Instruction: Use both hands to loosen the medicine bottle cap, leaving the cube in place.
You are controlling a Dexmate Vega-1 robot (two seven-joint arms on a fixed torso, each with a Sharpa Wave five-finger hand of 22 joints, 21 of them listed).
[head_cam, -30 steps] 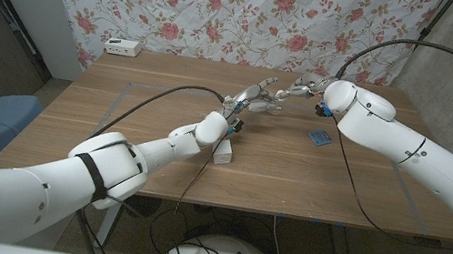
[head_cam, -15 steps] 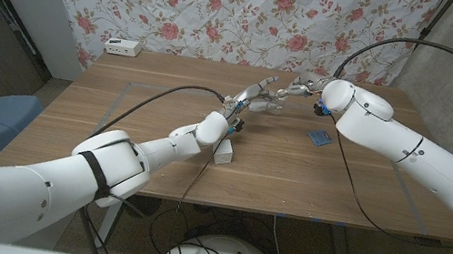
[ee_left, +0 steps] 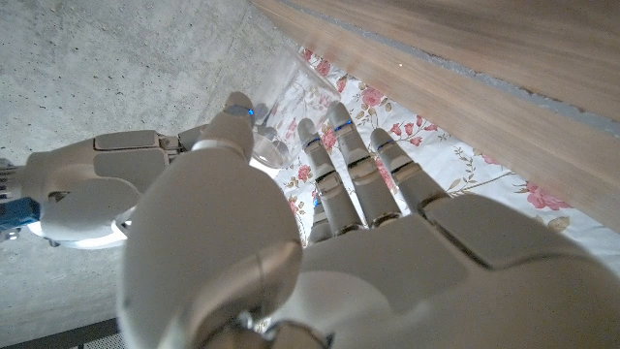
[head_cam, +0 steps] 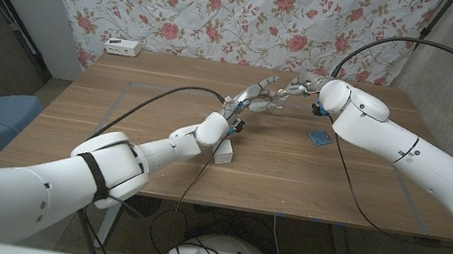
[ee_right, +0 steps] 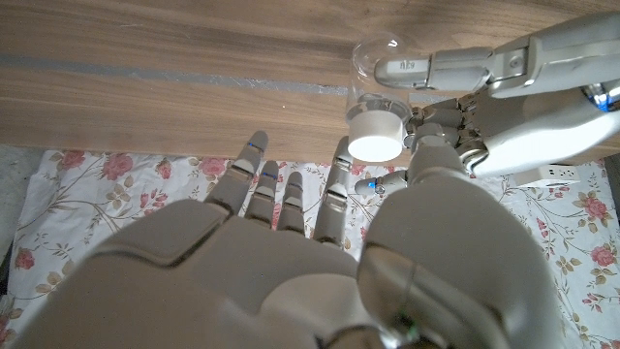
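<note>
Up over the far middle of the wooden surface [head_cam: 164, 117], the two hands meet around the medicine bottle [ee_right: 375, 92] — a clear bottle with a white cap [ee_right: 375, 134], lifted off the wood. In the right wrist view the left hand [ee_right: 504, 97] grips the clear body, one finger lying along its side and the others curled just beside the cap. The right hand [ee_right: 291, 262] faces the cap with its fingers [ee_right: 254, 179] reaching up toward it; whether its thumb touches the cap I cannot tell, as its own bulk hides the contact.

From the head camera the left hand [head_cam: 252, 97] and right hand [head_cam: 299, 88] are fingertip to fingertip, the bottle too small there to make out. The left wrist view looks along the left hand [ee_left: 320, 252], whose fingers [ee_left: 349, 155] stretch toward the right hand [ee_left: 107, 184], with a glimpse of the clear bottle between them.

A small flat blue object [head_cam: 319, 139] lies on the surface beneath the right forearm, well apart from both hands. A white block [head_cam: 223, 153] rests under the left wrist, and a white box [head_cam: 123, 46] sits at the far left edge — just before the floral cloth [head_cam: 228, 7].
</note>
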